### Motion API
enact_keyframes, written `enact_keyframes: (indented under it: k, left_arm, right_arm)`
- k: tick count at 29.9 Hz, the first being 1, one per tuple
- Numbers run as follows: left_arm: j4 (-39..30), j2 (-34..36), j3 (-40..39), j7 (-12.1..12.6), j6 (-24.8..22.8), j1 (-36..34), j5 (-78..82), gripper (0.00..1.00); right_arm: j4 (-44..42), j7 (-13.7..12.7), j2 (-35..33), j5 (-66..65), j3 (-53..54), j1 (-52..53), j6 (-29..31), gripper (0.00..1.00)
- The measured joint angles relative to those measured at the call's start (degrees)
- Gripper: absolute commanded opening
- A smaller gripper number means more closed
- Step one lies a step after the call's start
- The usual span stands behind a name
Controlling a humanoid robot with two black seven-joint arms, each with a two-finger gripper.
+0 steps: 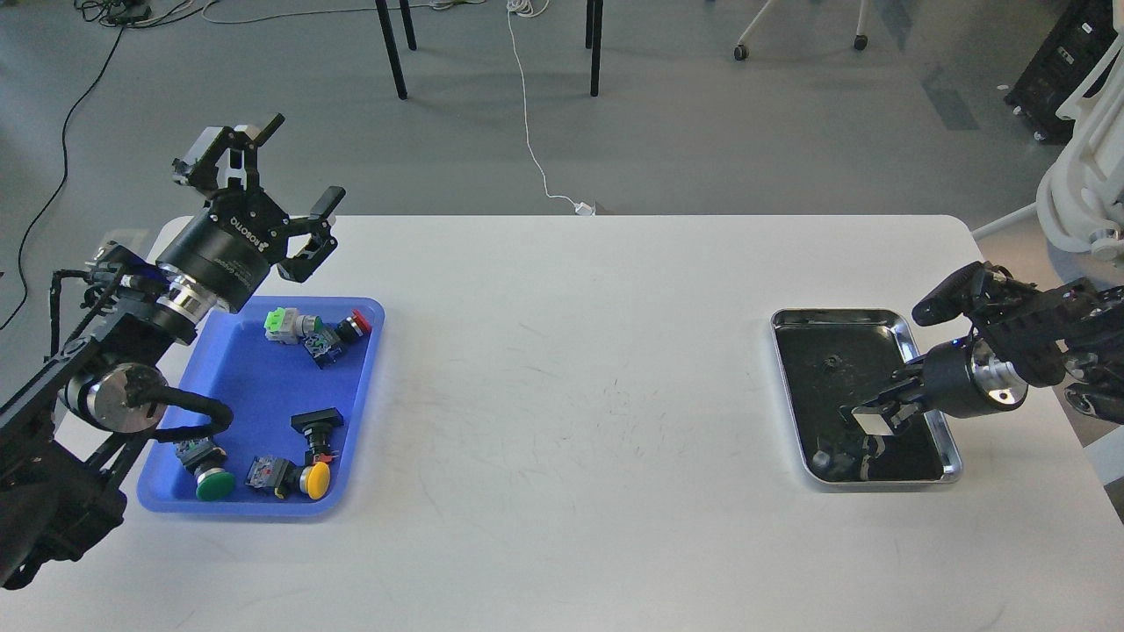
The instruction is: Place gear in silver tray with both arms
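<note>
The silver tray (834,313) lies on the right side of the white table, its inside dark. A small dark part (830,362), perhaps the gear, lies in the tray's near half. My right gripper (865,420) comes in from the right and hangs low over the tray's near half, pointing left and down. Its fingers are dark and I cannot tell them apart. My left gripper (300,161) is open and empty. It is held up above the far left corner of the table, behind the blue tray.
A blue plastic tray (255,386) at the left holds several push-button switches with green, red and yellow caps. My left arm's elbow (114,399) overhangs its left edge. Chair legs and cables are on the floor beyond the table.
</note>
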Motion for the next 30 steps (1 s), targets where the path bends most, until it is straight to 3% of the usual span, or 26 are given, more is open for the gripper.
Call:
enact_keyframes:
  k: [7, 14, 20, 30]
  left_arm:
    - [0.0, -0.6, 0.32, 0.01, -0.02, 0.09, 0.06, 0.98]
    - [0.08, -2.59, 0.64, 0.01, 0.26, 0.24, 0.56, 0.98]
    - [1.19, -6.11, 0.64, -0.04, 2.15, 0.62, 2.94, 0.98]
    - [4.1, -9.62, 0.04, -0.68, 3.49, 2.96, 5.21, 0.98]
  right_arm:
    - [1.48, 0.0, -4.17, 7.9, 18.5, -2.14, 0.24, 0.95]
    - [0.89, -0.01, -3.53, 42.34, 35.76, -12.53, 0.53, 0.95]
    - [0.79, -0.01, 1.07, 71.18, 46.03, -20.96, 0.36, 0.99]
    - [0.17, -0.01, 9.69, 76.98, 62.15, -35.88, -0.2, 0.99]
